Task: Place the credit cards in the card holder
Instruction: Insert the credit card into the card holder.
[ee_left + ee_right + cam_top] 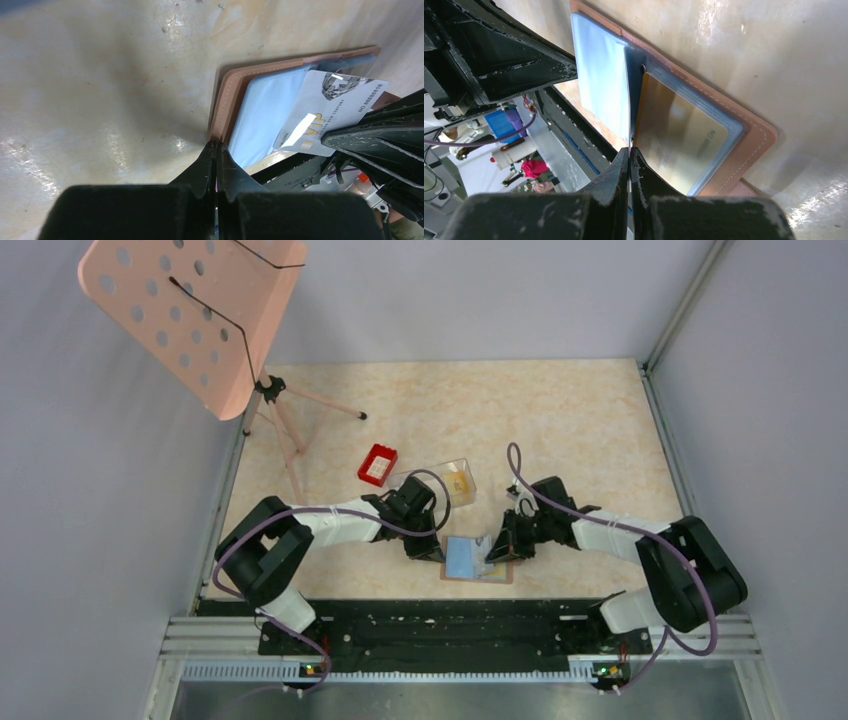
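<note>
Right gripper (630, 150) grasps a pale whitish card (330, 107) over the open tan leather wallet (227, 100); clenched left gripper (216, 150) touches its nine-o'clock edge.

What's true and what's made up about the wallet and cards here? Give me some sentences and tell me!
1. The card holder lies open on the table. True.
2. The right gripper pinches a white card. True.
3. The left gripper holds the red tray. False: the tray stands alone on the table, and the left gripper is shut with its tips at the card holder's edge.
4. The clear box is empty. False: a yellow card lies in it.
5. A gold card already sits in the card holder. True.
</note>
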